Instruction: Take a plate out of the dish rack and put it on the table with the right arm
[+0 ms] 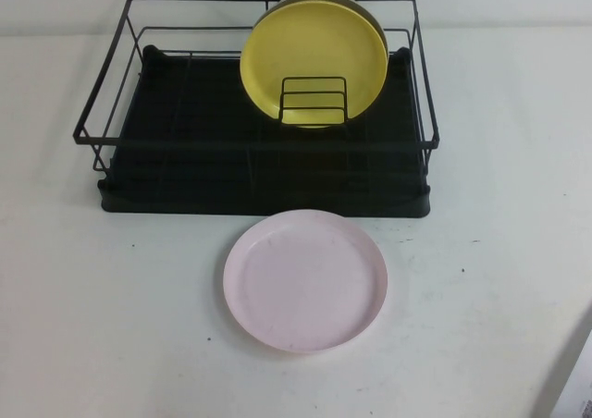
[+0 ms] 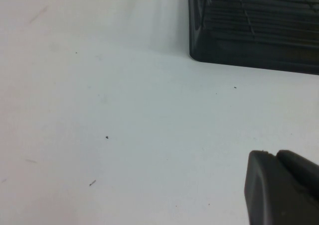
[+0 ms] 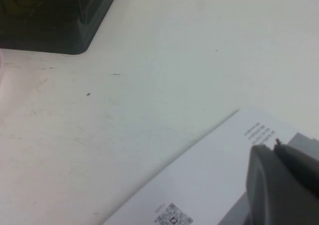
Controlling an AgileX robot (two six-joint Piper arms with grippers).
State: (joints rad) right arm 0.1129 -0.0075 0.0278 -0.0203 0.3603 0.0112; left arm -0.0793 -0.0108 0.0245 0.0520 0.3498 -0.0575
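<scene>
- Plate (image 1: 304, 280), pale pink and round with a shallow raised rim, lies flat on the table (image 1: 111, 325), face up, just in front of the dish rack (image 1: 259, 173) and clear of its tray base; in the right wrist view only a thin pink sliver of it (image 3: 1, 60) shows at the picture's edge
- Dish rack stands toward the far side of the table, a black wire frame on a black tray; its corner shows in the left wrist view (image 2: 249, 36) and in the right wrist view (image 3: 55, 21)
- Yellow plate (image 1: 314, 57) stands upright on edge in the small wire holder (image 1: 314, 102) inside the rack, with the rim of a grey-olive plate (image 1: 370, 11) just behind it
- Left gripper (image 2: 281, 187) appears only in its own wrist view as a dark block above bare table, apart from the rack's corner; whether its jaws are apart or together I cannot tell
- Right gripper (image 3: 281, 182) appears only in its own wrist view as a dark block above a white printed sheet (image 3: 209, 185) bearing a QR code, well apart from the rack and the plate; the state of its jaws I cannot tell, and nothing shows in its grasp
- White sheet's corner also shows at the near right edge of the high view (image 1: 575, 381)
</scene>
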